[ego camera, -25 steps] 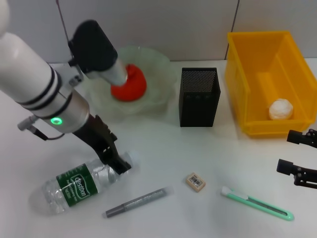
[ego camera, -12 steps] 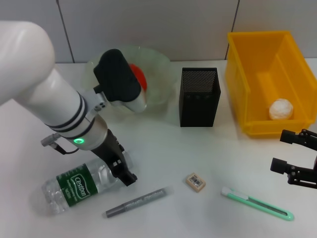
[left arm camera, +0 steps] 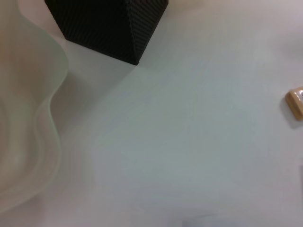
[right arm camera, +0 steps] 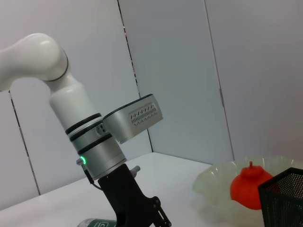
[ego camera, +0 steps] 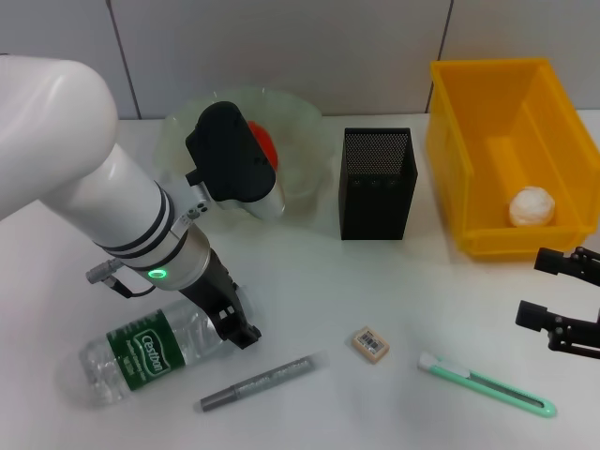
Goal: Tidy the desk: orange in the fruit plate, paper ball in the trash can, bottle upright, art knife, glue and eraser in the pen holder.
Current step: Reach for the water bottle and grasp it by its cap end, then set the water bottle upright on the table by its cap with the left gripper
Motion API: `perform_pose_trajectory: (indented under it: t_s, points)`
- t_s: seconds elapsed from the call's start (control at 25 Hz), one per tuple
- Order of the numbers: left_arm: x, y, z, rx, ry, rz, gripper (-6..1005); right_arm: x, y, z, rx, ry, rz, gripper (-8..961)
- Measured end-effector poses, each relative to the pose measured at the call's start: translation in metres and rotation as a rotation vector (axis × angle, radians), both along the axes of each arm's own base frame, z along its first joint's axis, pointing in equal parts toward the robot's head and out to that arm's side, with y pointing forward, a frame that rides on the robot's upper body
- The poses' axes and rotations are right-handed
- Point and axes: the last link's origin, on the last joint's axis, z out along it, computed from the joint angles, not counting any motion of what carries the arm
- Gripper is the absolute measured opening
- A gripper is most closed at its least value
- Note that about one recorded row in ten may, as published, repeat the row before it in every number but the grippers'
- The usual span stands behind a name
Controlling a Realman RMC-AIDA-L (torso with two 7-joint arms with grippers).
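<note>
The bottle point(ego camera: 150, 354) lies on its side near the front left of the tabletop point(ego camera: 309, 281), cap end toward the left end effector point(ego camera: 236, 328), which is at or just beside its neck. Those fingers are parted, not closed around the neck. Judging by its look, the bottle is light, thin-walled clear plastic, smooth and likely to roll or slip. A hold around the neck or upper body, just under the cap, would probably suit tipping it upright, and a hard squeeze on the mid-body could dent it.

Just in front of it lies the glue point(ego camera: 258, 382), a slim stick that probably needs pinching across its middle. The eraser point(ego camera: 370, 343) is small and flat, likely slightly grippy. The knife point(ego camera: 487, 383) is rigid and thin and lies flat near the right end effector point(ego camera: 567, 302), whose fingers stand apart and empty.

Farther back, the orange point(ego camera: 263, 142) sits in the plate point(ego camera: 309, 141), the mesh holder point(ego camera: 377, 184) stands upright beside it, and the paper ball point(ego camera: 532, 206) rests in the yellow can point(ego camera: 450, 141).

Counted: one bottle, one glue, one eraser, one knife, one orange, one plate, one holder, one paper ball, one can.
</note>
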Motion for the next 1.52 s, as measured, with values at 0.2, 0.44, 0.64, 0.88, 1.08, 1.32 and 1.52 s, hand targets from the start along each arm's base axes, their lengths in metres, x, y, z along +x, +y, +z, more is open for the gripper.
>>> perform_pose_trajectory:
  t_s: [0.2, 0.44, 0.64, 0.88, 1.08, 1.32, 1.52]
  points:
    - [-0.002, 0.000, 0.000, 0.016, -0.010, 0.001, 535, 0.000, -0.001, 0.000, -0.004, 0.007, 0.001, 834]
    - [0.000, 0.000, 0.003, 0.054, -0.045, -0.014, 480, 0.000, -0.001, 0.001, -0.001, 0.010, -0.001, 833]
    - [0.004, -0.005, 0.023, 0.128, -0.152, -0.028, 443, 0.000, -0.001, 0.003, 0.008, 0.015, -0.004, 833]
    - [-0.011, -0.016, 0.074, 0.275, -0.368, 0.009, 445, -0.004, 0.003, 0.002, 0.006, 0.020, 0.006, 833]
    - [-0.026, -0.027, 0.105, 0.351, -0.558, 0.030, 447, -0.008, 0.007, 0.002, 0.000, 0.026, 0.015, 833]
    - [-0.039, -0.043, 0.122, 0.407, -0.759, 0.002, 449, -0.011, 0.009, 0.002, -0.013, 0.038, 0.022, 833]
    - [-0.051, -0.052, 0.115, 0.432, -0.910, -0.039, 450, -0.013, 0.010, 0.001, -0.017, 0.045, 0.028, 833]
